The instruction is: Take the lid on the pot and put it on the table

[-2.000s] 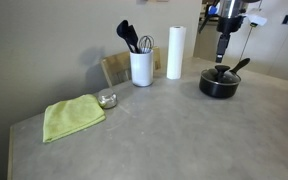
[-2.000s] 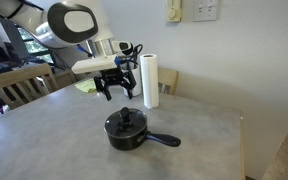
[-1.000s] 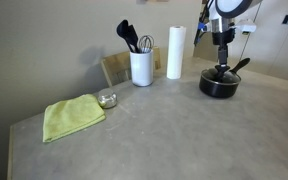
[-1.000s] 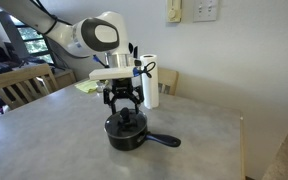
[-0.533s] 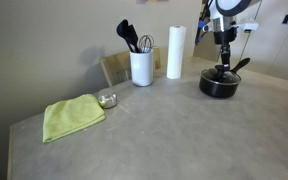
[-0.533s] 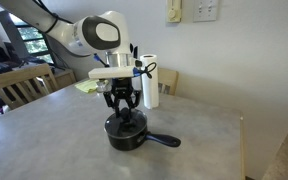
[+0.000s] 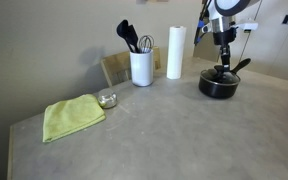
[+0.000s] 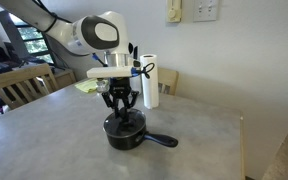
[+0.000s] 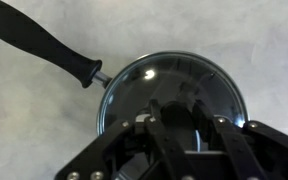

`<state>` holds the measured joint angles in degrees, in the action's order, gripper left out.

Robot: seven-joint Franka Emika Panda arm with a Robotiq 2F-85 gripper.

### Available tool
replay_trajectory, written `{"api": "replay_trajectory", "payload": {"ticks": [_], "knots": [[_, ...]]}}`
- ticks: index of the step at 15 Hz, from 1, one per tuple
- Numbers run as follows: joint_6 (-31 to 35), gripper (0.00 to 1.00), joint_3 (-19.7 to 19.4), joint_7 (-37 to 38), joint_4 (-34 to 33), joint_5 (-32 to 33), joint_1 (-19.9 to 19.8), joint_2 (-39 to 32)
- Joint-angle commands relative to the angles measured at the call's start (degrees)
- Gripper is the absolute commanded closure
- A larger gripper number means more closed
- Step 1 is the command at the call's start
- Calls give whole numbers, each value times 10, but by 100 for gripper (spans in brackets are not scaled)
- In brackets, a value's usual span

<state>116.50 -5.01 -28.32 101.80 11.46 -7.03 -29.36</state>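
The black pot stands on the grey table, its long handle sticking out sideways. The clear glass lid lies on the pot. Straight above it, my gripper reaches down, shut on the lid's dark centre knob. In the wrist view the black fingers cover most of the knob. The lid still rests on the pot's rim.
A white utensil holder and a paper towel roll stand at the table's back. A green cloth and a small metal bowl lie further off. A wooden chair stands at the table's side.
The jaws have closed around the lid's knob. The arm has moved down and sideways over the pot, and pot and lid have not moved.
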Motion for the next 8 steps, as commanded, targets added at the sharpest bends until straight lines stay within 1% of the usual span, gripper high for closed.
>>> {"api": "replay_trajectory", "payload": {"ticks": [1, 8], "knots": [[1, 88, 15, 4, 12, -5, -12, 20], [3, 88, 28, 22, 31, -21, -3, 94]]}}
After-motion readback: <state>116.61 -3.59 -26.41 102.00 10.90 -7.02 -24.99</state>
